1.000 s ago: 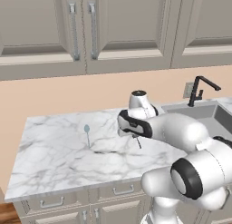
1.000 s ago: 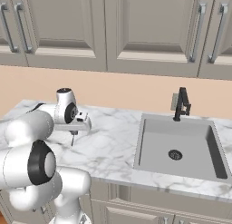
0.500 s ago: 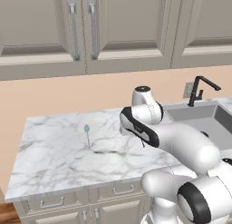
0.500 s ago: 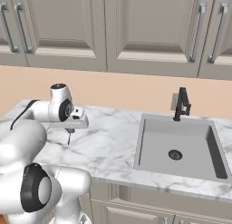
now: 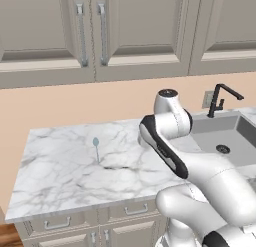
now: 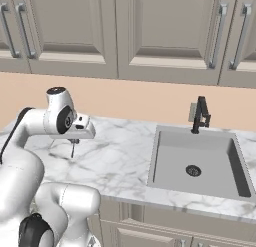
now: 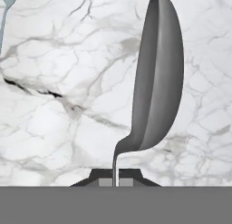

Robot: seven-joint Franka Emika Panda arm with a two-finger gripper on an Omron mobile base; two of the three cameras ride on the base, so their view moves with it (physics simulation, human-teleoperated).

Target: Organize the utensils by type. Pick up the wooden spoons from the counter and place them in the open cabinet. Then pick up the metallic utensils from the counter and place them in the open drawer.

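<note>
While my jaws (image 7: 115, 178) stay out of clear sight, they pinch tight on the thin handle of the silver-grey spoon (image 7: 158, 78), its bowl hanging beyond them above the bench (image 7: 68, 82). The teal spoon (image 5: 96, 146) lies on the marble, well off to one side.

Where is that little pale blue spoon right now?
The pale blue spoon lies flat on the marble counter, to the left of the arm in the left base view. The gripper holds a grey spoon above the counter.
</note>
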